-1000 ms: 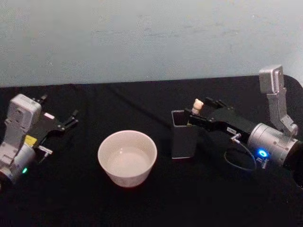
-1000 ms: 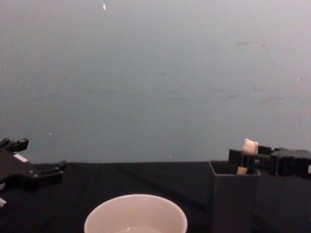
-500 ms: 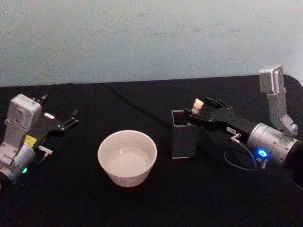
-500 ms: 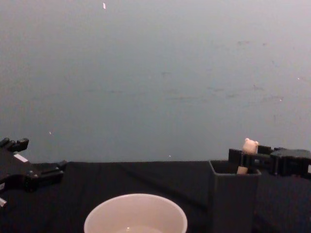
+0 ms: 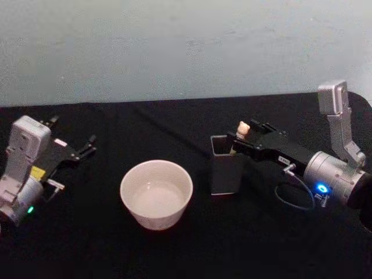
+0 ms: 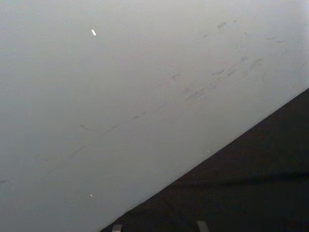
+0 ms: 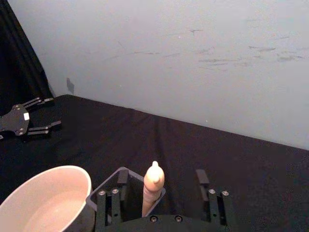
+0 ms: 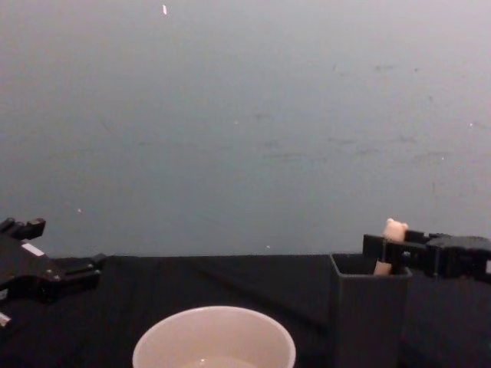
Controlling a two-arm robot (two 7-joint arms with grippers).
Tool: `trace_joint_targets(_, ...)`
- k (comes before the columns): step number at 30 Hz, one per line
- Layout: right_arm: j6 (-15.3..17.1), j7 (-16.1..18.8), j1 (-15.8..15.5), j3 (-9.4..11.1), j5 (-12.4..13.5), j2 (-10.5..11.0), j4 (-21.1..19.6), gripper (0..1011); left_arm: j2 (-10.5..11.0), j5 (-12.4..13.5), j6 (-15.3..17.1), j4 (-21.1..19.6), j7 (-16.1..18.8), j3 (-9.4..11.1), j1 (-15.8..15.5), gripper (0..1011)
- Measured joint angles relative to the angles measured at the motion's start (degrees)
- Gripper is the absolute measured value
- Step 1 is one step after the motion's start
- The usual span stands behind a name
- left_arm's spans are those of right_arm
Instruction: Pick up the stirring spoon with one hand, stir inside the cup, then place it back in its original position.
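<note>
While the stirring spoon (image 7: 153, 183) stands near-upright in the dark grey square holder (image 5: 225, 171), slim beige handle uppermost, the right gripper (image 7: 161, 176) is found open astride that handle. The smooth, wide cream cup (image 5: 156, 195) is noted leftward of the holder; the left gripper (image 5: 81, 148) is parked open, well apart.

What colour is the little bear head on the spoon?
The tiny bear head topping the slim stirring spoon is pale beige. Chest view shows it best.
</note>
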Motion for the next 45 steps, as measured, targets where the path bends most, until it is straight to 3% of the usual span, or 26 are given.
trace_joint_targets(14,0.00,0.00,0.00,0.00,-0.02,0.00,0.00,477,0.00,0.00,0.00,0.00,0.00,0.00,0.00,1001)
trace_joint_targets(15,0.01,0.00,0.00,0.00,-0.03,0.00,0.00,405,0.00,0.00,0.00,0.00,0.00,0.00,0.00,1001)
trace_joint_targets(21,0.01,0.02,0.00,0.00,-0.04,0.00,0.00,218,0.00,0.00,0.00,0.00,0.00,0.00,0.00,1001)
trace_joint_targets(45,0.00,0.00,0.00,0.00,-0.05,0.00,0.00,213,0.00,0.00,0.00,0.00,0.00,0.00,0.00,1001)
